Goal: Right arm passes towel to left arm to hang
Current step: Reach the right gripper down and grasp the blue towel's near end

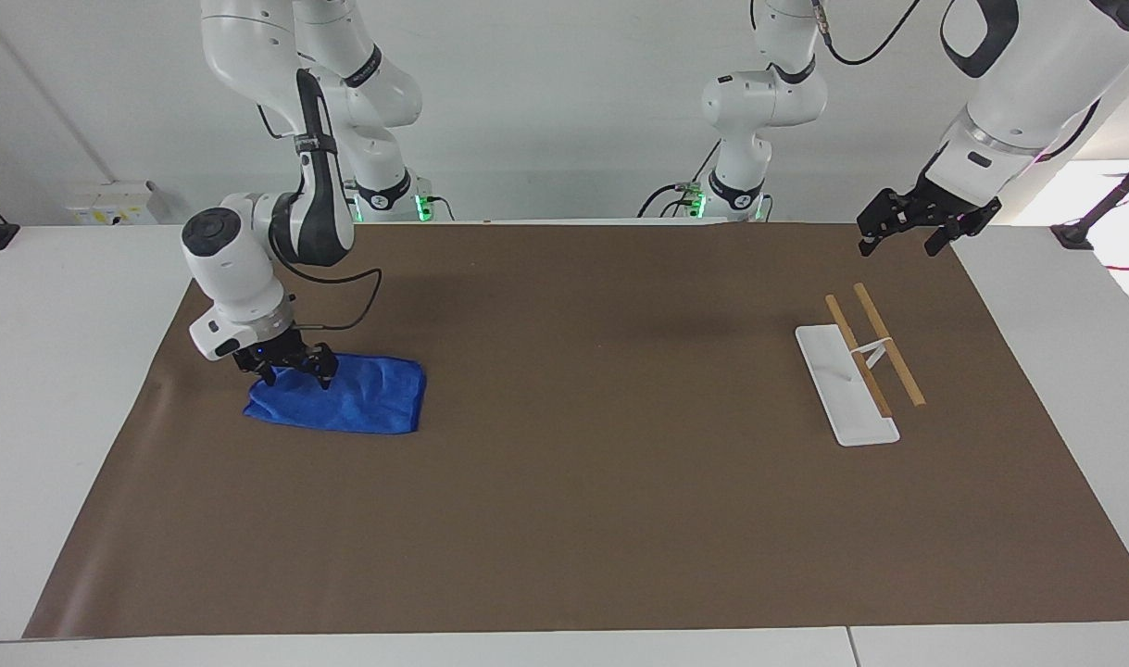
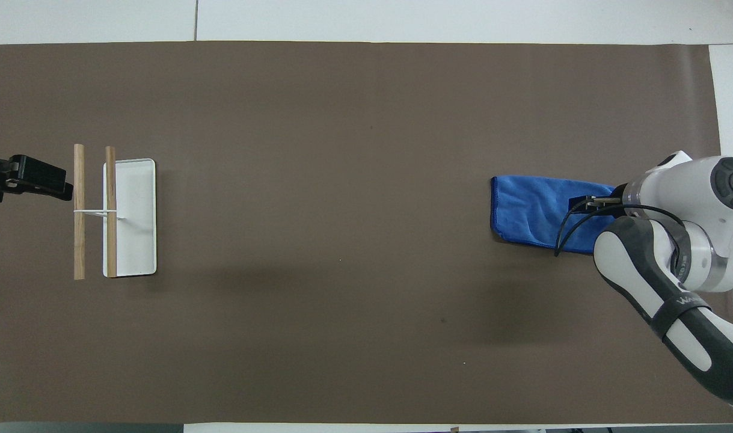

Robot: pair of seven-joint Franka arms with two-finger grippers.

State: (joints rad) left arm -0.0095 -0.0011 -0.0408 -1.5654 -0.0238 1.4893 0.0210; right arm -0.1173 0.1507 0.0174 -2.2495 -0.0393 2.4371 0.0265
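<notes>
Seen from overhead, towel's outer end hidden under right arm (image 2: 673, 264). Blue microfibre towel (image 1: 351, 396), rumpled, flat on brown mat (image 1: 564, 482) at right arm's end of desk. Right gripper (image 1: 295, 378) down on its edge, jaws spread, not yet closed. Left gripper (image 1: 907, 232) waiting over mat's short edge near wooden-bar rack (image 1: 859, 363), jaws open.

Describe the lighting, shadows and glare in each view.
Facing view: even light, a bright washed-out patch past the left gripper, and a soft shadow on the brown mat near the robots. Overhead view: flat light, faint arm shadows on the mat, no glare on the blue towel or the white rack base.
</notes>
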